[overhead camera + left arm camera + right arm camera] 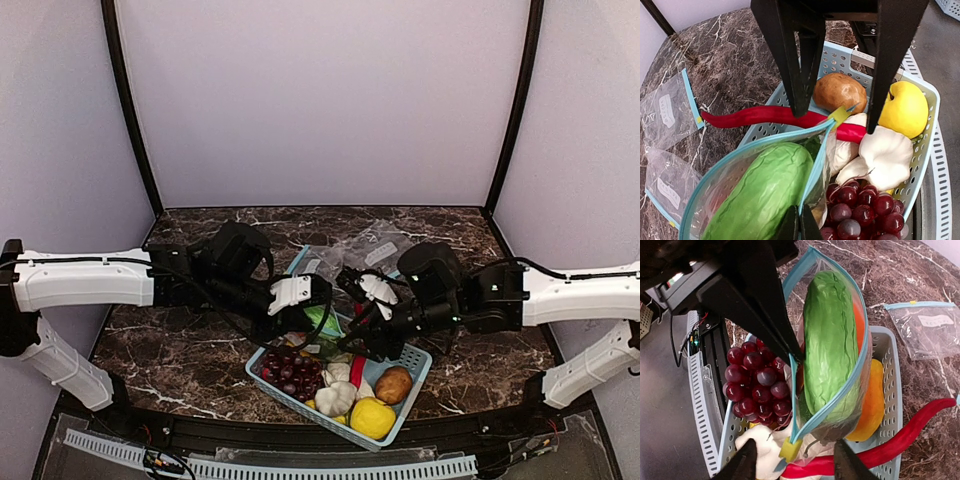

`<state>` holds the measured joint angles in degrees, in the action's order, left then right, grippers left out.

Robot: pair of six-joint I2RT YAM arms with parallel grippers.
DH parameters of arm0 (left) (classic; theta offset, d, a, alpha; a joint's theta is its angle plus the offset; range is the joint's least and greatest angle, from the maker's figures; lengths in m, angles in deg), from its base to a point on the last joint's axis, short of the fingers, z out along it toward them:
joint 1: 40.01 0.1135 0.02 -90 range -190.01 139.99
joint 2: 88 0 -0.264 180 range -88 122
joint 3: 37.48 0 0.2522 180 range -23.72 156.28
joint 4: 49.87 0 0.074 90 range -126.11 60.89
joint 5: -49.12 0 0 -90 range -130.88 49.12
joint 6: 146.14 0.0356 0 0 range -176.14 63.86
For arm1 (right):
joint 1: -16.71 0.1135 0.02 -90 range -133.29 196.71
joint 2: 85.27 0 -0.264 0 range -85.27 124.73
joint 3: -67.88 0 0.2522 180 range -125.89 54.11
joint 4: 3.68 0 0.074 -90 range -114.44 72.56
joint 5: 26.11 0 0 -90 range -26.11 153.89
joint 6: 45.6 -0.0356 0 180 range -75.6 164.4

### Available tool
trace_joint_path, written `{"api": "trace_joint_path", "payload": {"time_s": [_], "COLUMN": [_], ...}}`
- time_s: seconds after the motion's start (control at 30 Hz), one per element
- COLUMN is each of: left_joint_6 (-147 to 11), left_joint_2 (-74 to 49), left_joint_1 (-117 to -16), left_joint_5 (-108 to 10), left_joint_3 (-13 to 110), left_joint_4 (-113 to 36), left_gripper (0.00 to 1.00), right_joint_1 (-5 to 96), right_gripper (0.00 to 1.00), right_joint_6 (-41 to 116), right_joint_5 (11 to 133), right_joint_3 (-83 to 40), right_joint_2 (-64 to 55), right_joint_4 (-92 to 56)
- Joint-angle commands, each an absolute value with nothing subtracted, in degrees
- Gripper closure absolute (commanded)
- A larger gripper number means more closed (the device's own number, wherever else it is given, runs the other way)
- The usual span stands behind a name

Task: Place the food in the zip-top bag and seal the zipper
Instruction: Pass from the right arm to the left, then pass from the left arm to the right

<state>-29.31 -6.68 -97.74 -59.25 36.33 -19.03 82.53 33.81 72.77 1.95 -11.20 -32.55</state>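
Evidently, the left gripper [800, 226] was clamped on the zipper [775, 141] of the bag [710, 187], pinching the rim of the unsealed mouth at one side. The right gripper [796, 464] had its fingers apart, straddling the bag's yellow corner tab [790, 449] without gripping it. The bag hung over the basket [931, 97], above the grapes [860, 205] and chili [750, 116]. Inside it lay the cabbage [830, 340], with the orange [858, 322] behind.
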Motion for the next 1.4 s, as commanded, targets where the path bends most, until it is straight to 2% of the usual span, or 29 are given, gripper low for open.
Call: {"api": "trace_joint_path", "payload": {"time_s": [0.0, 0.07, 0.13, 0.2, 0.3, 0.47, 0.67, 1.37], "left_joint_6": [-33.6, -35.0, -36.3, -37.6, -38.5, -38.8, -38.9, -39.0], "left_joint_2": [-7.8, -7.8, -7.9, -7.9, -7.9, -7.7, -7.2, -7.3], "left_joint_1": [-97.9, -97.8, -97.8, -97.8, -97.9, -97.9, -97.9, -97.9], "left_joint_5": [-56.5, -56.3, -56.3, -56.3, -56.3, -56.4, -56.3, -56.5], "left_joint_3": [38.0, 38.5, 38.7, 39.0, 39.5, 40.0, 40.5, 40.6], "left_joint_4": [-16.8, -16.8, -16.8, -16.8, -16.7, -16.7, -16.4, -16.1], "left_gripper": [0.99, 0.99, 0.99, 0.99, 0.99, 0.99, 0.99, 0.99], "right_joint_1": [82.2, 82.2, 82.2, 82.2, 82.7, 84.4, 86.3, 87.3], "right_gripper": [0.41, 0.37, 0.36, 0.40, 0.52, 0.60, 0.68, 0.78], "right_joint_6": [31.4, 30.2, 28.7, 27.6, 26.4, 26.2, 27.9, 30.5], "right_joint_5": [69.2, 67.4, 65.9, 65.1, 64.1, 60.2, 58.0, 54.7], "right_joint_3": [5.2, 7.2, 9.4, 11.5, 13.2, 14.1, 11.3, 8.3], "right_joint_2": [-15.9, -18.0, -20.1, -21.8, -23.3, -24.6, -20.5, -16.4], "right_joint_4": [-28.4, -27.2, -25.6, -23.7, -22.0, -21.2, -22.2, -22.0]}}
